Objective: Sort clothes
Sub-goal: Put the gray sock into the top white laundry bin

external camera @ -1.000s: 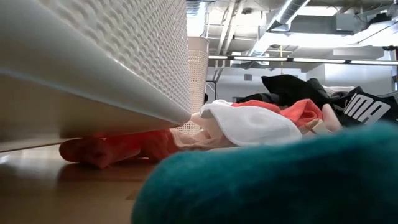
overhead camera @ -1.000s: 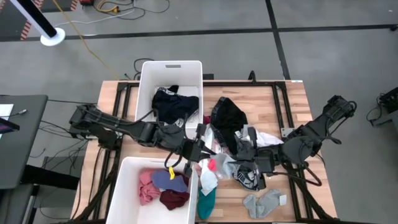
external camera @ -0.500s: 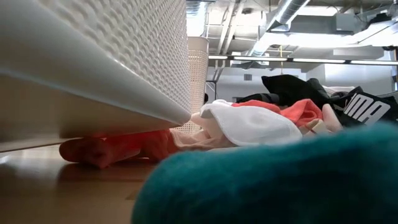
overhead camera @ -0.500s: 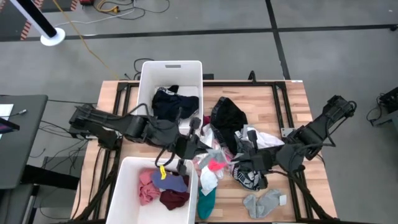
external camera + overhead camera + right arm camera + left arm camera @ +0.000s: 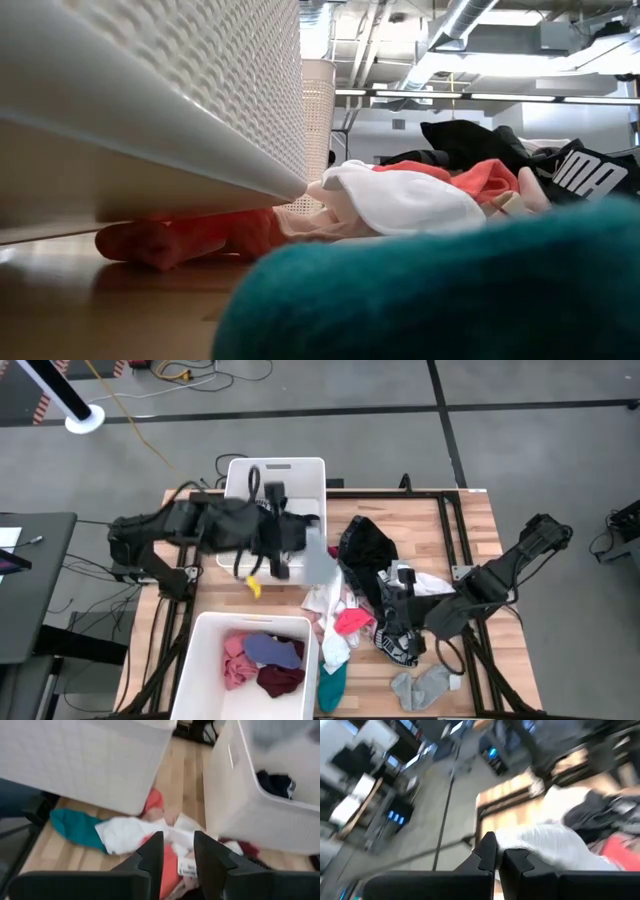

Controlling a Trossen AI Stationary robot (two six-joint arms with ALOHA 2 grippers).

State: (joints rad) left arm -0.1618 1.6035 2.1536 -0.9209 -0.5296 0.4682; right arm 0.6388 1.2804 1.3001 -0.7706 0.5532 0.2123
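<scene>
My left gripper (image 5: 283,552) has swung up from the pile, clamped on a pale grey garment (image 5: 318,560) (bound for the far bin (image 5: 276,472), I judge). My right gripper (image 5: 176,851) has parted and holds nothing.

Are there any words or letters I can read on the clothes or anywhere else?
"MA": big white letters on a black garment at the right edge of the low view; the start of the word is hidden.
White tag on the clothes pile, right wrist view: dark print, too blurred to read.
Black-and-white garment by the right gripper, high view: markings too small to read.
</scene>
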